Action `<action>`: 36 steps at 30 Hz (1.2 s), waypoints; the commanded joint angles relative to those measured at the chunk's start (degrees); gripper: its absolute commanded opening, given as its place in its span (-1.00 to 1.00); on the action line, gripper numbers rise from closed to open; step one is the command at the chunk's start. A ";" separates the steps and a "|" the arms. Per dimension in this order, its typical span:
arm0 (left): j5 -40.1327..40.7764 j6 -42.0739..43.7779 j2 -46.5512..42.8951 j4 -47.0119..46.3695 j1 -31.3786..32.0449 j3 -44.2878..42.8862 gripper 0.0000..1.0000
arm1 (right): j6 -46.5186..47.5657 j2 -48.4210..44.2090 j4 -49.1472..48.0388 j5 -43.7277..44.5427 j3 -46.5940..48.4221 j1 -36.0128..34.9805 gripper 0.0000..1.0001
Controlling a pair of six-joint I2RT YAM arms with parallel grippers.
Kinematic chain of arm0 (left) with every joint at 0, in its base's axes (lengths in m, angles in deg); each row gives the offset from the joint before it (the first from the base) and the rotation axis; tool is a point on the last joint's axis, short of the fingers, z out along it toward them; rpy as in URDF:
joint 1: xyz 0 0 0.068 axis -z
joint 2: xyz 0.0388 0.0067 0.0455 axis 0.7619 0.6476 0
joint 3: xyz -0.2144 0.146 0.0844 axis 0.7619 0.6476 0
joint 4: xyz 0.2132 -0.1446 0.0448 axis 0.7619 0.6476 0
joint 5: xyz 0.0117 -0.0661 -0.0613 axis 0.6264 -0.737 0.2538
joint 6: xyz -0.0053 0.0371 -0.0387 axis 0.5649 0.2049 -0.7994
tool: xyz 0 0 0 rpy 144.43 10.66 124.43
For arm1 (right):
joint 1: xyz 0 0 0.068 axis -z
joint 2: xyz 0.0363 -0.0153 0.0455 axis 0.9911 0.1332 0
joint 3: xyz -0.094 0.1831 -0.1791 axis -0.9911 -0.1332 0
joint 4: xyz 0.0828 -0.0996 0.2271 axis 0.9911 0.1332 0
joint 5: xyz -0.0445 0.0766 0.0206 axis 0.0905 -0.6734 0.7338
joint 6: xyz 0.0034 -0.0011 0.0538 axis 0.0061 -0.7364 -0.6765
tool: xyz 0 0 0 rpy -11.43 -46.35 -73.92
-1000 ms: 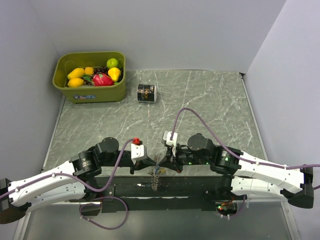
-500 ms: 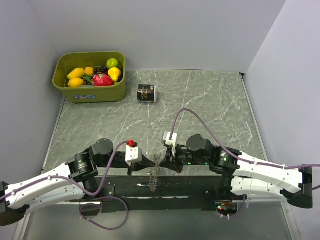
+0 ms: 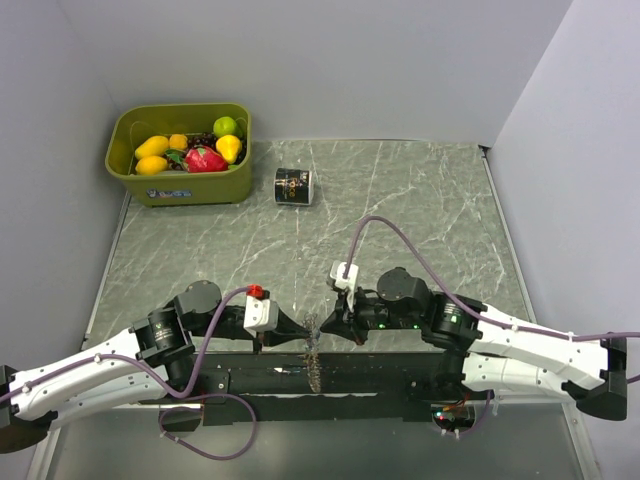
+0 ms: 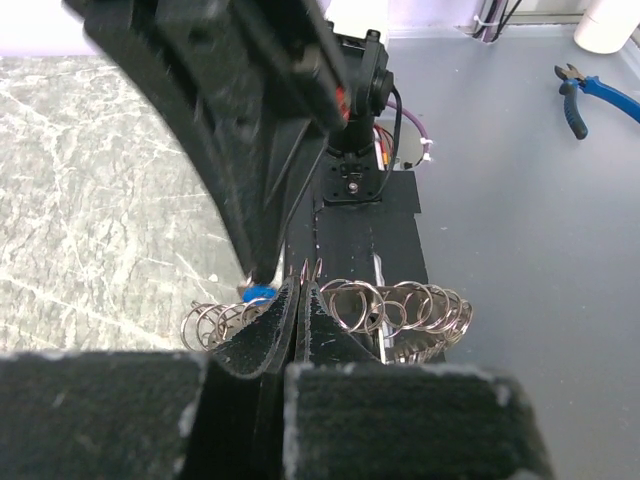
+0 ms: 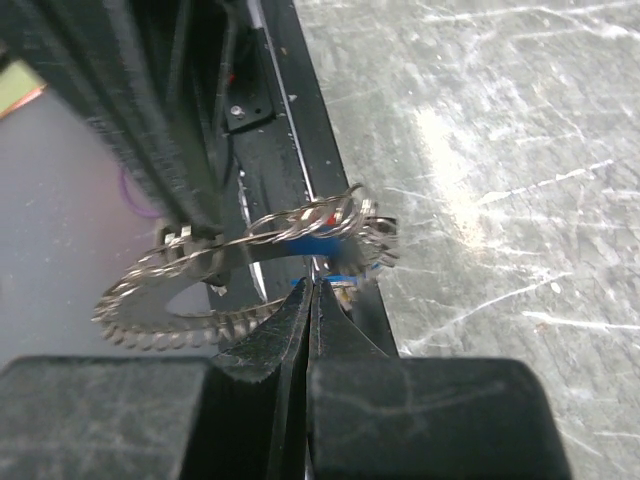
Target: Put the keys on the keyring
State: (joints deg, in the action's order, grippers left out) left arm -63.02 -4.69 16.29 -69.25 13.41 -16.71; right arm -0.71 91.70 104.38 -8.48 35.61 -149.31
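Closest to us, along the table's front edge, a black strip (image 3: 400,372) runs between the two arm bases, and in the left wrist view a pair of blue-handled pliers (image 4: 585,95) lies on the grey surface past that edge. Just above the strip the two arms meet nose to nose. The left gripper (image 3: 303,330) reaches in from the left with its jaws pressed tight together on the keyring (image 3: 313,355), whose wire loops fan out to both sides of its fingertips. The right gripper (image 3: 323,325) points at it from the right, its jaws also squeezed together with no gap between them. Its tips sit at the ring's rim beside a blue key head (image 4: 258,293), and we cannot tell whether it pinches the ring wire or a key there. From above we see the keyring edge-on, hanging between the two gripper tips over the black strip. The right wrist view shows it as a loop of coiled silver wire (image 5: 135,312). Beyond the grippers stretches the grey marbled table (image 3: 420,200). Farther back, well apart from the arms, a small black can (image 3: 293,186) lies on its side. Just to its left, in the far left corner, stands a green bin (image 3: 190,190) holding toy fruit (image 3: 205,158).
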 commanded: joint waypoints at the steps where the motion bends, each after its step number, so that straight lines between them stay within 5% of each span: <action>1: 0.80 0.88 0.13 -3.23 0.24 -1.21 -0.98 | 0.22 -4.25 -2.42 -2.50 -0.02 0.16 -1.00; 13: 5.73 0.62 4.78 0.02 0.32 -4.02 -0.98 | 0.39 -3.29 -0.49 -7.51 2.96 0.16 -1.00; 36: 4.41 1.49 5.58 0.99 0.32 -4.55 -0.98 | 0.22 2.07 0.48 -3.12 5.87 0.16 -1.00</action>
State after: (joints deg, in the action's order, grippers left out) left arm -57.32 -4.21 22.08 -64.86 13.45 -18.02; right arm -0.71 94.26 105.87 -13.31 38.50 -149.33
